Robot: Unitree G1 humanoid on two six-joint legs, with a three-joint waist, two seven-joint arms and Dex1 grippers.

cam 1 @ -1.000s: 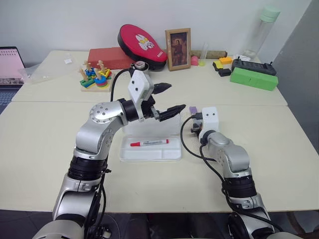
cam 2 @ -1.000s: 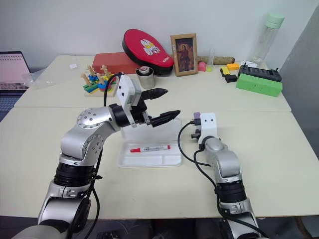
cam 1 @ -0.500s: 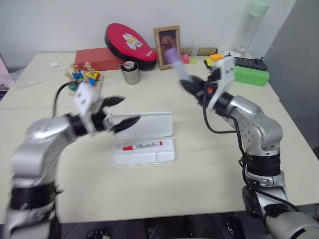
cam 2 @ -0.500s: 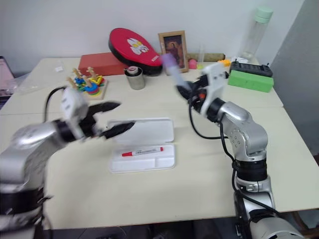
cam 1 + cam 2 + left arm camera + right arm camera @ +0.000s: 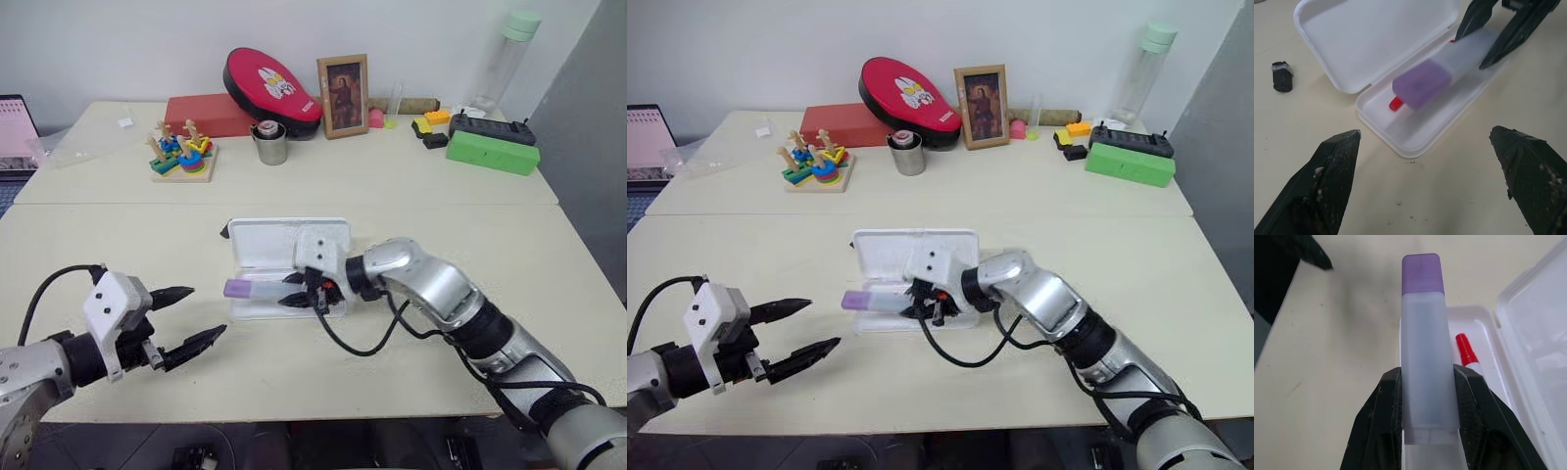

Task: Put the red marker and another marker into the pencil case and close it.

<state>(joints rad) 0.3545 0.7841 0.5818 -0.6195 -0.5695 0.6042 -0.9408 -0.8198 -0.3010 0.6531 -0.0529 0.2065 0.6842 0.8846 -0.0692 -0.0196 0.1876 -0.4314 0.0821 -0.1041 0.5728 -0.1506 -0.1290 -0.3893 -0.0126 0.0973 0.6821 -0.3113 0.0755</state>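
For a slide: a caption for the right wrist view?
Right hand holding the purple-capped marker over the open pencil case, red marker inside.

Bright, even indoor light with soft shadows on the table (image 5: 411, 186); the purple-capped marker (image 5: 1440, 73) looks slightly blurred.

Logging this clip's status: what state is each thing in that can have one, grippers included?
pencil case: open, lid laid back flat on the table.
red marker: lying in the case's tray.
purple-capped marker: held level over the tray, cap poking past the case's edge.
right gripper: shut on the purple-capped marker.
left gripper: open, empty, off to the side of the case.
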